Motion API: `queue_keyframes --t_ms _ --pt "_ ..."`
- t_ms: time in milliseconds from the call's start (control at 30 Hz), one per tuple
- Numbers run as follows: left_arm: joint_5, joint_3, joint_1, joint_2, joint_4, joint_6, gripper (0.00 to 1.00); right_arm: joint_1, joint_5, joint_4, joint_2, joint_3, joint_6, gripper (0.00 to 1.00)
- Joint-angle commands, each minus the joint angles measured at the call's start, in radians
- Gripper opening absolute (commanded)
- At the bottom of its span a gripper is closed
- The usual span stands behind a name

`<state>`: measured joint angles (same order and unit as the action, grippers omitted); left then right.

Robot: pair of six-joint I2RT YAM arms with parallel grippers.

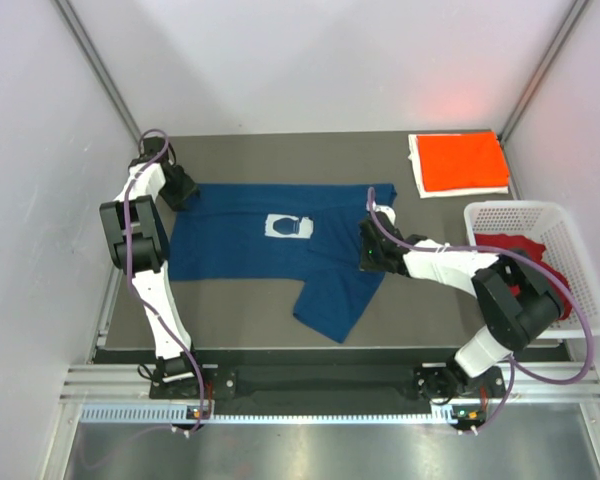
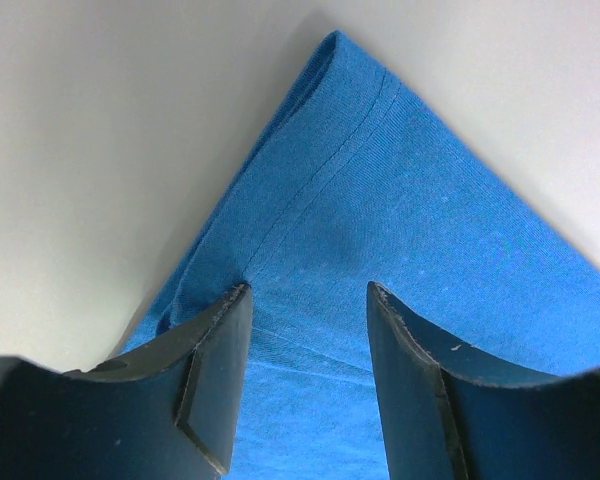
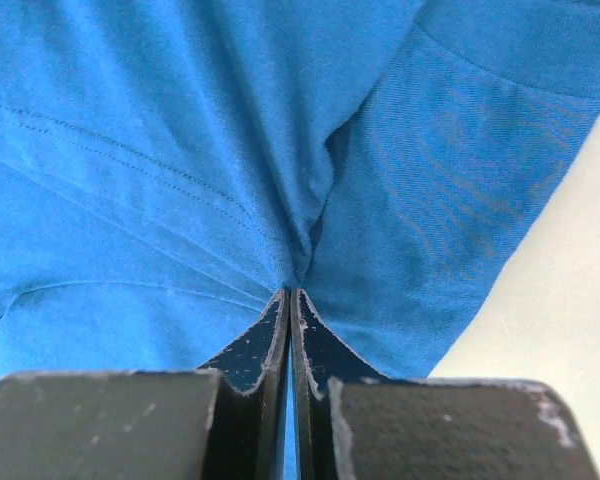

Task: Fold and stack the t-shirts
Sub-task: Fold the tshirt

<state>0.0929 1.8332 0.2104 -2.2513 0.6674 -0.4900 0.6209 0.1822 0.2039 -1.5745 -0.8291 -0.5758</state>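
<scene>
On the dark grey tabletop (image 1: 240, 310) in front of the two arms, a navy blue t-shirt (image 1: 240, 250) lies spread flat and sideways. Its body runs left to right, one sleeve points toward the near edge, and the other lies at the back right.

At the right edge of the tabletop stands a white plastic lattice basket (image 1: 570, 240). At the back right corner, just behind the basket, a bright orange-red t-shirt (image 1: 462, 160) lies folded into a neat rectangle on a white layer (image 1: 417, 165). A dark red t-shirt (image 1: 525, 250) sits crumpled inside the basket.

The left claw (image 1: 180, 188) is at the shirt's far left corner. In its wrist view the left claw (image 2: 308, 290) stands open over a hemmed corner of the blue cloth (image 2: 400, 230), with flat cloth showing in the gap. The right claw (image 1: 370, 245) is low over the shirt's right end. Its wrist view shows the right claw (image 3: 290, 295) closed tight on a pinch of the blue cloth (image 3: 180, 150), with creases fanning out from the tips.

A small white chest print (image 1: 287, 226) faces up near the middle of the shirt.
</scene>
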Motion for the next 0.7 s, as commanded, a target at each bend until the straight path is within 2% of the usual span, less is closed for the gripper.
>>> queue_keyframes --t_ms 0,100,133,233,300,433,533,600,667 --pt "-0.013 0.029 0.006 -0.008 0.018 0.016 0.55 0.005 -0.025 0.003 0.031 -0.001 0.021 0.00" --pt "0.014 0.035 0.006 0.005 0.027 0.016 0.55 0.005 -0.050 -0.004 0.025 -0.002 0.010 0.06" --pt "0.021 0.035 0.006 0.022 0.031 0.018 0.55 0.005 -0.056 0.000 0.025 -0.010 0.002 0.14" --pt "0.028 0.050 0.004 0.059 0.066 0.025 0.57 0.005 -0.056 0.038 0.037 -0.031 -0.016 0.31" --pt "0.018 0.061 -0.002 0.079 0.101 0.045 0.62 0.005 -0.047 0.080 0.065 -0.038 -0.033 0.32" --pt "-0.057 0.029 -0.022 0.146 0.173 0.059 0.63 0.014 -0.046 0.158 0.148 -0.047 -0.082 0.36" --pt "-0.084 -0.086 -0.022 0.235 0.167 0.044 0.63 0.052 -0.013 0.202 0.241 -0.013 -0.133 0.40" --pt "-0.156 -0.176 -0.022 0.313 0.167 0.027 0.63 0.082 -0.012 0.221 0.278 0.007 -0.163 0.44" --pt "-0.194 -0.251 -0.020 0.372 0.147 0.016 0.63 0.154 0.008 0.242 0.318 0.028 -0.212 0.45"
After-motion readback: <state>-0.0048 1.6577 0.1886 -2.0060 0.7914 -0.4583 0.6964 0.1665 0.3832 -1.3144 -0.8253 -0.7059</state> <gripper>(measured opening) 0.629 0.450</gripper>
